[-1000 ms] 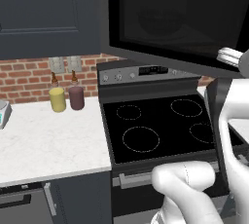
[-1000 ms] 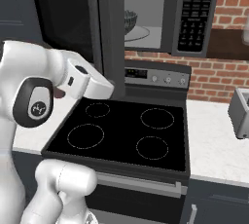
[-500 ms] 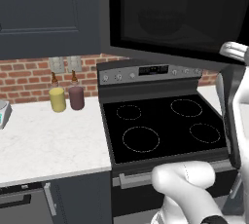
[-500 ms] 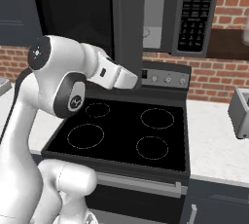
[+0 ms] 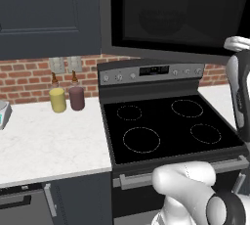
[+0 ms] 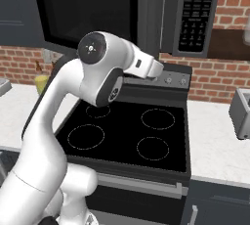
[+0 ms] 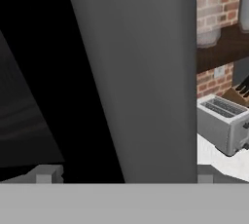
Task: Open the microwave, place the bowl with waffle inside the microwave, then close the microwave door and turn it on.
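The large dark grey-black box microwave hangs over the black glass stove top with its big dark-framed, black-glass microwave door swung only partly open. In the left base view a faint rounded shape, which I take for the small round grey bowl, shows through the door glass; it seems to sit in the cavity behind, and the waffle cannot be made out. The jaws are spread fully apart and hold nothing: in the hand view their two small finger tips stand far apart at the bottom edge. A broad grey band of the door frame sits dead ahead at twelve o'clock, very close; whether it touches them cannot be told. That band's long axis runs nearly upright in the hand view, leaning a little toward eleven o'clock, with the black glass spreading away to nine and ten o'clock. A silver box toaster stands on the white worktop out at three o'clock. If the bowl is indeed inside, the step in hand looks like shutting the door. That turns on the panel lying flat across the jaws' path, so a push along twelve o'clock should swing it toward the microwave.
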You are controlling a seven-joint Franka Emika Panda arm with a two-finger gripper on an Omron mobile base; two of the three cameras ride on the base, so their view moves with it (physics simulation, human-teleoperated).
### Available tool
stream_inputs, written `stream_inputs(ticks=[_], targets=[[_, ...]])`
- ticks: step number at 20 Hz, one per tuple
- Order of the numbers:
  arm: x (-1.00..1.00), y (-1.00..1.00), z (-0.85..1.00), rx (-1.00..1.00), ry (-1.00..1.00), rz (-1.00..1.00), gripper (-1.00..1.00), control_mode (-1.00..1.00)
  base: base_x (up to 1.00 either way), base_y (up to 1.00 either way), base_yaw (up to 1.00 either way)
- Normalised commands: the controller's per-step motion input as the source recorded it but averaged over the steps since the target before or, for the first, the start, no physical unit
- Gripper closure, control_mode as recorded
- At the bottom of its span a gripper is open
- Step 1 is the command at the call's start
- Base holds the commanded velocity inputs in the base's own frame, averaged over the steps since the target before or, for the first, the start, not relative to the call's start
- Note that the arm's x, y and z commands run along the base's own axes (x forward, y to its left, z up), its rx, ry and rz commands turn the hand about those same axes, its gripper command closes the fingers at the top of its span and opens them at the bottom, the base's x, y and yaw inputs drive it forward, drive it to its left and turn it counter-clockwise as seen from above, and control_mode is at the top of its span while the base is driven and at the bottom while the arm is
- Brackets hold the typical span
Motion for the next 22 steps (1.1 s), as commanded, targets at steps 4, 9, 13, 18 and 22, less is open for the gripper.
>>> stream_inputs(ticks=[4,9,13,18,22], targets=[[0.46,-0.15,0.00,-0.01,0.00,0.07,-1.00,-1.00,0.00,0.00,0.00],[0.50,-0.03,0.00,-0.03,0.00,0.03,-1.00,-1.00,0.00,0.00,0.00],[0.59,0.00,0.00,-0.04,0.00,0.02,-1.00,-1.00,0.00,0.00,0.00],[0.69,-0.07,0.00,-0.03,0.00,0.00,-1.00,-1.00,0.00,0.00,0.00],[0.66,-0.07,0.00,-0.02,0.00,0.00,-1.00,-1.00,0.00,0.00,0.00]])
